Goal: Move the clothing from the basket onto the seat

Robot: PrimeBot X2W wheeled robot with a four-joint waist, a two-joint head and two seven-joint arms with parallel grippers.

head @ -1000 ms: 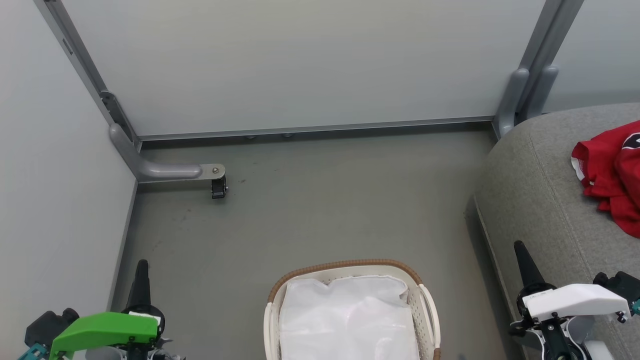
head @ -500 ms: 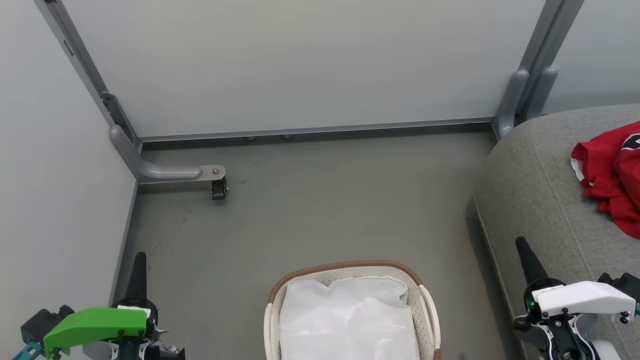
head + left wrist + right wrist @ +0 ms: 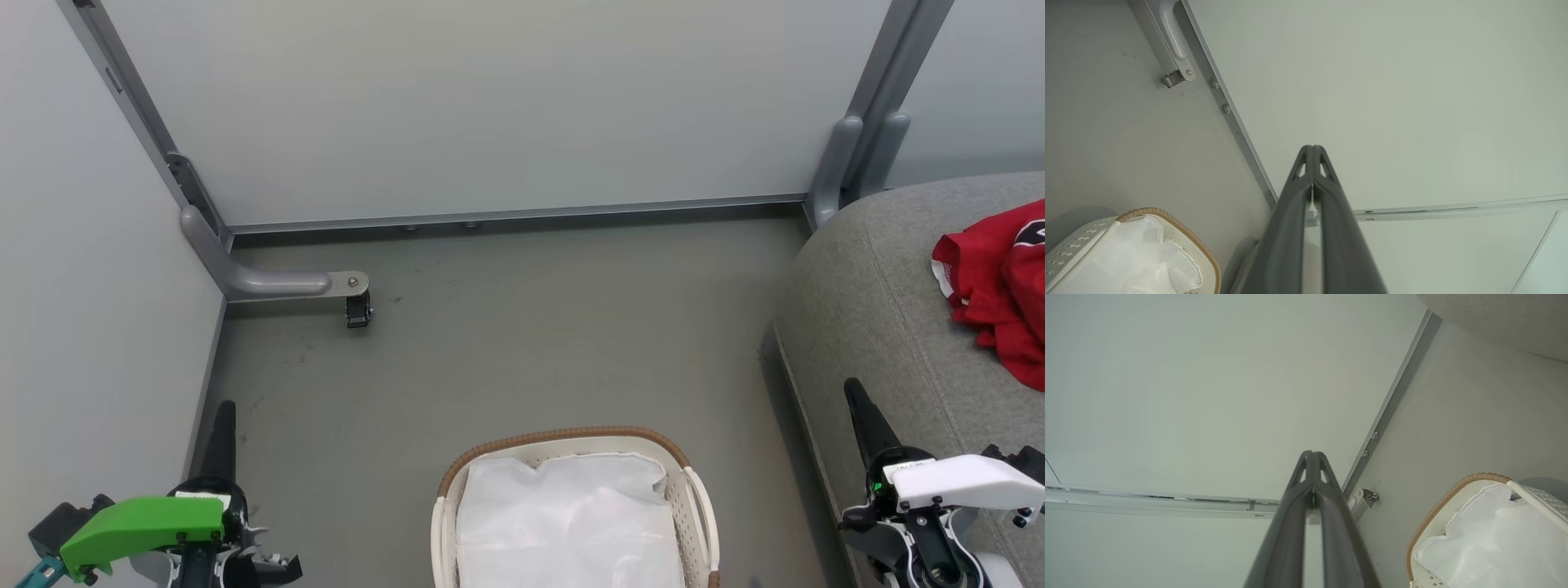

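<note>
The red clothing [image 3: 1000, 286] lies crumpled on the grey seat [image 3: 882, 310] at the right edge of the head view. On the floor at bottom centre stands the cream basket [image 3: 571, 437] with its brown rim, holding just a white liner [image 3: 567, 523]. My left gripper [image 3: 224, 411] is shut at the lower left, well left of the basket, fingers pointing up the view. My right gripper [image 3: 854, 390] is shut at the lower right, over the seat's front edge. The left wrist view shows the left gripper [image 3: 1312, 148] with fingers pressed together and the basket [image 3: 1167, 220]; the right wrist view shows the right gripper [image 3: 1311, 453] likewise, the basket [image 3: 1437, 510] and the seat [image 3: 1494, 318].
Pale partition panels [image 3: 490, 106] close off the back and left. A grey partition foot with a small caster [image 3: 357, 309] juts onto the grey floor [image 3: 531, 327] at back left. Another grey post [image 3: 849, 155] stands beside the seat.
Both grippers have moved up a little in the head view, the left one also drifting left. The clothing, basket and seat have stayed put.
</note>
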